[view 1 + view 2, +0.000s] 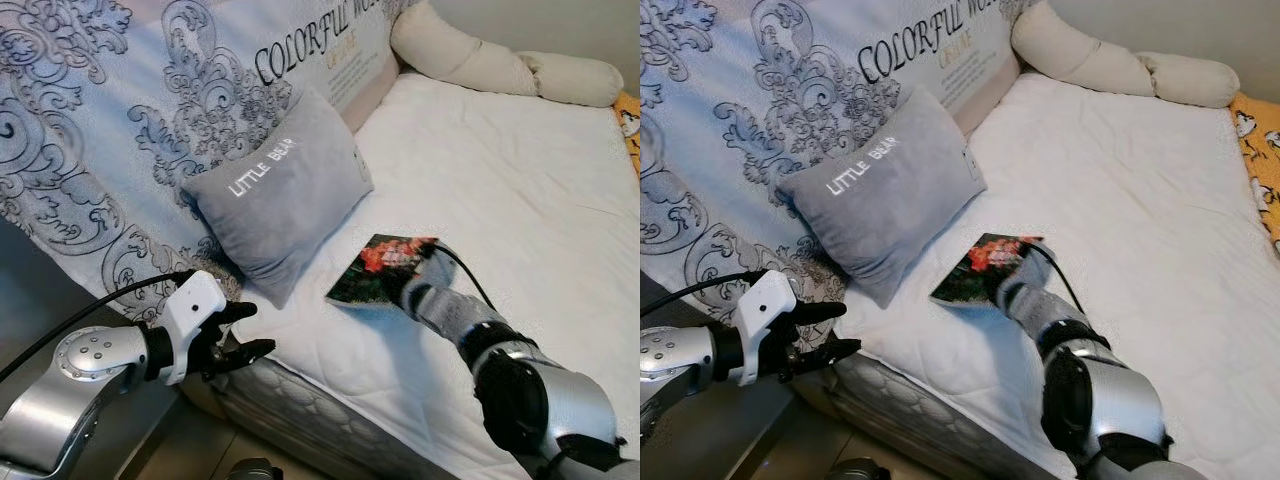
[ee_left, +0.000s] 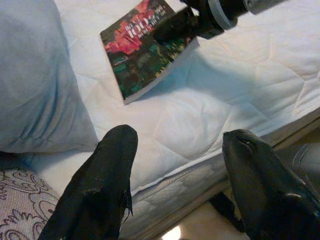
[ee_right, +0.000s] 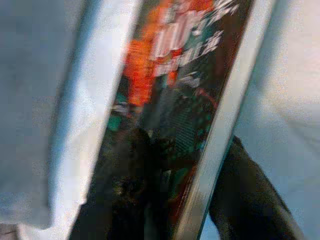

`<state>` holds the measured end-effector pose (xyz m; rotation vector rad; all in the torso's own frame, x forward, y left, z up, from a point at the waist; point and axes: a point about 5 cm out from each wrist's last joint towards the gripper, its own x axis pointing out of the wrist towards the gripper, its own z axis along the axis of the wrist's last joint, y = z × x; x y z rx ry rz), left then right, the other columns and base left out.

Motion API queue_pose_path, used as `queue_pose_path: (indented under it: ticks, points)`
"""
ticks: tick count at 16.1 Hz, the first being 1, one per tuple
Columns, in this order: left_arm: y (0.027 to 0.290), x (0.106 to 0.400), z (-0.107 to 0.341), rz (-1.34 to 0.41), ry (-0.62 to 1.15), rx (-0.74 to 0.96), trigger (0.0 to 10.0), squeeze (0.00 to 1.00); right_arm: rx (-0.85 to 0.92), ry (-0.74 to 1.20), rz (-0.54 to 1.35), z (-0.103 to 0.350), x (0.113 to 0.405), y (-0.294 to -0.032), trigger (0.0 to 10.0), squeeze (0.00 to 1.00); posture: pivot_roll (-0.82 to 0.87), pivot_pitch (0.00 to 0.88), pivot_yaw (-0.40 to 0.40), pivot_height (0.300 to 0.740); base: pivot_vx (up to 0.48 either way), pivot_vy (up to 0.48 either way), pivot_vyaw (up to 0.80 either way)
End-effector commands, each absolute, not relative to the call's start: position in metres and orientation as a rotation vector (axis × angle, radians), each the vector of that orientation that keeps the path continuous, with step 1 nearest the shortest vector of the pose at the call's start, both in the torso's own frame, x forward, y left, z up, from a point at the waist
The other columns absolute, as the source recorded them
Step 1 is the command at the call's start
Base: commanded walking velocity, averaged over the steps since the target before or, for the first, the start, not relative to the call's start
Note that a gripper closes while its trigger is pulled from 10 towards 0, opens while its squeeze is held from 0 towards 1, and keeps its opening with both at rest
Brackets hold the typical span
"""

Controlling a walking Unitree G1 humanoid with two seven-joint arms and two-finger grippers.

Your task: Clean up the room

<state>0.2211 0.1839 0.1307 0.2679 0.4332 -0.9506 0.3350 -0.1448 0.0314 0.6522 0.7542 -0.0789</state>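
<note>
Red-and-green glossy paperback book (image 1: 382,268) near bed (image 1: 520,200) front edge | right pincer (image 2: 177,25) clamps it | left pincer (image 1: 243,333) spread, idle | your shallow edge grip may slip

Bright, even daylight; sharp head views, heavily blurred right wrist view.

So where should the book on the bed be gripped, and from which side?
Grip the book at its long page edge, on the side away from the grey pillow. It is thin and is tilted, its page edge lifted off the white mattress, so one finger should go over the cover and one under it. The right gripper appears to hold it this way.
</note>
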Motion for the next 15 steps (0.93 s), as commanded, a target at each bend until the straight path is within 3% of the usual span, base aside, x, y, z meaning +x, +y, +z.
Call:
queue_pose_path:
  ticks: [1,7,10,12,15]
  points:
    - [0.18,0.222,0.132,-0.96,0.428,0.267,10.0,0.0,0.636,0.747,-0.123,0.029,0.333,-0.157,10.0,1.0,0.24,0.0,-0.011,0.74,0.0,0.0,0.0]
    - [0.174,0.231,0.125,-0.88,0.367,0.156,10.0,0.0,0.6,0.681,-0.087,0.029,0.328,-0.188,10.0,1.0,0.13,0.0,0.026,0.74,0.0,0.0,0.0]
    - [0.163,0.253,0.11,-0.608,0.242,0.031,10.0,0.0,0.317,0.528,-0.016,0.043,0.33,-0.214,10.0,1.0,0.02,0.0,0.066,0.74,0.0,0.0,0.0]
    - [0.161,0.26,0.106,-0.495,0.208,0.021,10.0,0.0,0.239,0.459,0.0,0.05,0.328,-0.214,10.0,1.0,-0.02,0.0,0.076,0.74,0.0,0.0,0.0]
    - [0.153,0.265,0.105,-0.429,0.167,0.007,10.0,0.0,0.304,0.274,-0.1,0.072,0.319,-0.206,10.0,1.0,-0.05,0.0,0.068,0.74,0.0,-0.23,0.0]
